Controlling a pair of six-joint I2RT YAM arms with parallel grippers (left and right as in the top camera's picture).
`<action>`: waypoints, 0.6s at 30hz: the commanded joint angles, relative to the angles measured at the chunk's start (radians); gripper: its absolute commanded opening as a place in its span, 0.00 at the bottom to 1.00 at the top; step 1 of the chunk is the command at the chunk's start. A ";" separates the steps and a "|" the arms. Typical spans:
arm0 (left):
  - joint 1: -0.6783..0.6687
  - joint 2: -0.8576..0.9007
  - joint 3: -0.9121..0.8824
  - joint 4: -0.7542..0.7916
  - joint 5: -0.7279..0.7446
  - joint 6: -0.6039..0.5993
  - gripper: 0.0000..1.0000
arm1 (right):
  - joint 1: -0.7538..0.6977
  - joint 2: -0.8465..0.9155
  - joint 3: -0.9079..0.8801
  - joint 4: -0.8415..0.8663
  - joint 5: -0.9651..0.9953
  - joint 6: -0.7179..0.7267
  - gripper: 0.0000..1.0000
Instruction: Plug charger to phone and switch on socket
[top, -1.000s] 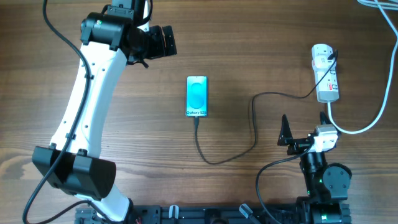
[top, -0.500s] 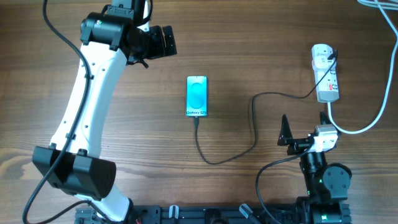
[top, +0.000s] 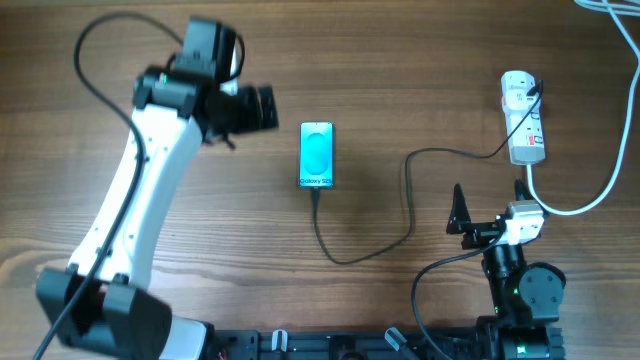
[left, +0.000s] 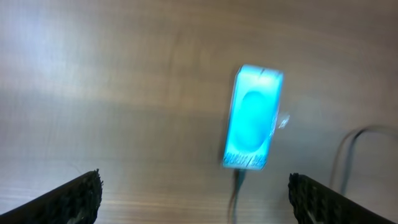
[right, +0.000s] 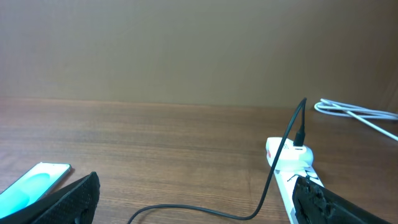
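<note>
The phone (top: 316, 154) lies flat mid-table with its teal screen lit, and appears blurred in the left wrist view (left: 252, 118). The charger (top: 408, 195), a thin black cable, meets the phone's lower edge, curls right and runs up into the white socket (top: 523, 118) at the right. My left gripper (top: 262, 108) hovers open just left of the phone's top, nothing between its fingers (left: 74, 200). My right gripper (top: 490, 205) stands open near the front right, below the socket (right: 292, 163), with the cable (right: 273, 174) ahead of it.
A thick white cord (top: 600, 200) loops from the socket off the right edge. The right arm's base (top: 520, 290) and black cables sit at the front edge. Bare wooden table (top: 420, 80) surrounds the phone.
The left arm has swung toward the front, its gripper dropping closer to the phone's level; the left wrist view is motion-blurred. The right arm, phone and cable have not moved.
</note>
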 joint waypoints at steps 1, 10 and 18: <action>0.005 -0.126 -0.131 0.003 -0.068 -0.005 1.00 | -0.005 -0.013 -0.002 0.005 0.013 0.014 1.00; 0.005 -0.458 -0.658 0.560 0.135 0.382 1.00 | -0.005 -0.013 -0.002 0.005 0.013 0.014 1.00; 0.083 -0.776 -1.044 0.902 0.161 0.380 1.00 | -0.005 -0.013 -0.002 0.005 0.013 0.014 1.00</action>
